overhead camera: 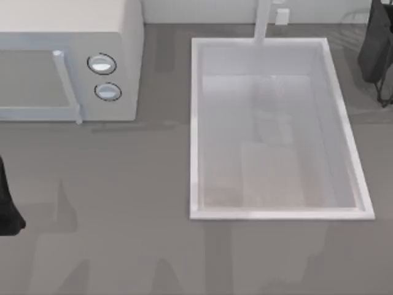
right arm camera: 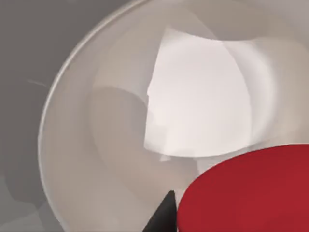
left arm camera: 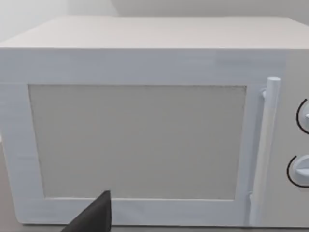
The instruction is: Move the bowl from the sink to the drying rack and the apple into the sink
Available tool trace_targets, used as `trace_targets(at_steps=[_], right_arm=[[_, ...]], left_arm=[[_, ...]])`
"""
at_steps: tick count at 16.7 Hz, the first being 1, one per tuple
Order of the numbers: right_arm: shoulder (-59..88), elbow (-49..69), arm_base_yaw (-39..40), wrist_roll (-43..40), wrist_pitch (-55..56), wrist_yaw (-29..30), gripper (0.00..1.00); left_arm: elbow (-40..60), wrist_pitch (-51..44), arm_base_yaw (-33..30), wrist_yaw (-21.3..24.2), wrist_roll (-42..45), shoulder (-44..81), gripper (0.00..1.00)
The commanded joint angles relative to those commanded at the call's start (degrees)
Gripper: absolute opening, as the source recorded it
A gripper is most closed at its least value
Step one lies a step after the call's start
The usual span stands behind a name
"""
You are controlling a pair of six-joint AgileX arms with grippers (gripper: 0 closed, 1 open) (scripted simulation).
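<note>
The sink [overhead camera: 195, 123] sits right of centre, basin bare; a white microwave [overhead camera: 116, 37] stands well left of it. The apple [right arm camera: 246, 193] lies against a pale glossy dish [right arm camera: 72, 145] beside the right gripper; grip state cannot be told. Left arm [overhead camera: 7, 209] parked at the table's left edge.

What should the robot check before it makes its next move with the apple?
1. Sink ready to take the apple: ok, the top view shows a bare white basin floor.
2. Bowl out of the sink: ok, it lies under the right wrist camera.
3. Bowl resting on the drying rack: cannot tell.
4. Apple in the sink: not ok, it is by the bowl, close to the right tool.
5. Right tool gripping the apple: cannot tell.
6. Left tool out of the way: ok, parked at the top view's left edge, facing the microwave.
</note>
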Motion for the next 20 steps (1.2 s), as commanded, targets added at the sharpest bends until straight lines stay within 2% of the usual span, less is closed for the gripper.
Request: trace_targets(at_steps=[5, 10, 14, 20], right_arm=[[-1.85, 2.38, 0.1, -0.02, -3.08, 0.0, 0.0], [-1.09, 2.35, 3.25, 0.68, 0.59, 1.05, 0.0], [0.63, 1.82, 12.37, 3.04, 13.57, 4.98, 0.0], [4.35, -2.13, 29.92, 8.44, 45.34, 14.83, 0.0]], left_arm=[[0.0, 0.0, 0.0, 0.0, 0.0, 0.0, 1.0], [0.0, 0.0, 0.0, 0.0, 0.0, 0.0, 1.0], [0.0, 0.0, 0.0, 0.0, 0.0, 0.0, 1.0], [0.0, 0.0, 0.0, 0.0, 0.0, 0.0, 1.0]])
